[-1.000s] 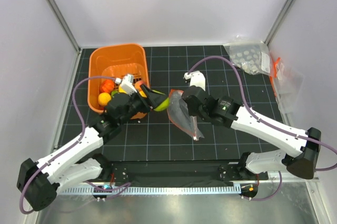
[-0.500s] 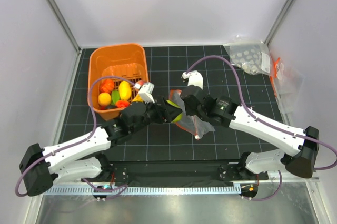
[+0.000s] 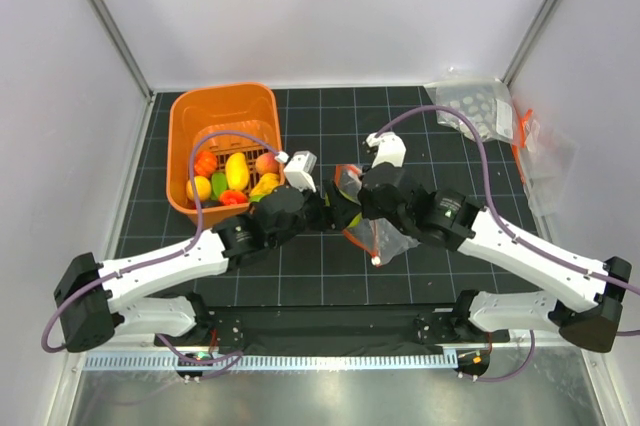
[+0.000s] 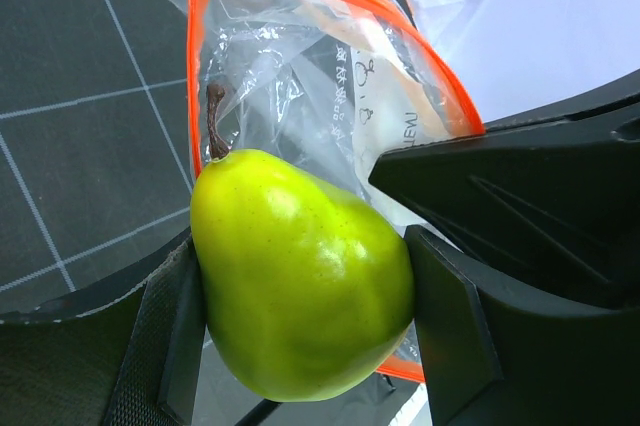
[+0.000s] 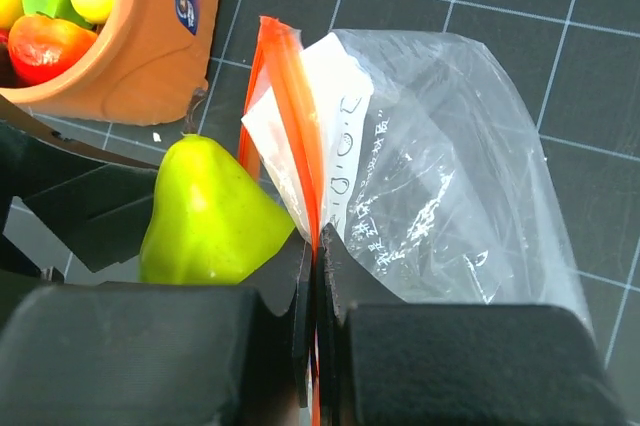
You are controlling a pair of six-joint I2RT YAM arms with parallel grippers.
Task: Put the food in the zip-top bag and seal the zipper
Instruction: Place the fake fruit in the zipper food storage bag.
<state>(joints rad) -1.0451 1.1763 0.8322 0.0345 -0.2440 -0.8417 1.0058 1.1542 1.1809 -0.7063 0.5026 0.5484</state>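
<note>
My left gripper (image 4: 300, 336) is shut on a green toy pear (image 4: 300, 271) and holds it right at the mouth of the zip-top bag (image 4: 330, 96). The pear also shows in the right wrist view (image 5: 205, 221) and in the top view (image 3: 345, 214). My right gripper (image 5: 318, 266) is shut on the bag's orange-red zipper (image 5: 300, 136) and holds the clear bag (image 5: 460, 196) up off the mat. The bag looks empty; its white label (image 5: 335, 116) shows. More toy food (image 3: 232, 174) lies in the orange basket (image 3: 222, 106).
The orange basket stands at the back left, close to my left arm. Other clear bags (image 3: 480, 111) lie at the back right corner, one with a white-dotted sheet. White walls and metal posts close in the black gridded mat (image 3: 300, 256).
My left gripper has carried the pear rightward from beside the basket to the bag's mouth. My right gripper has risen slightly with the bag.
</note>
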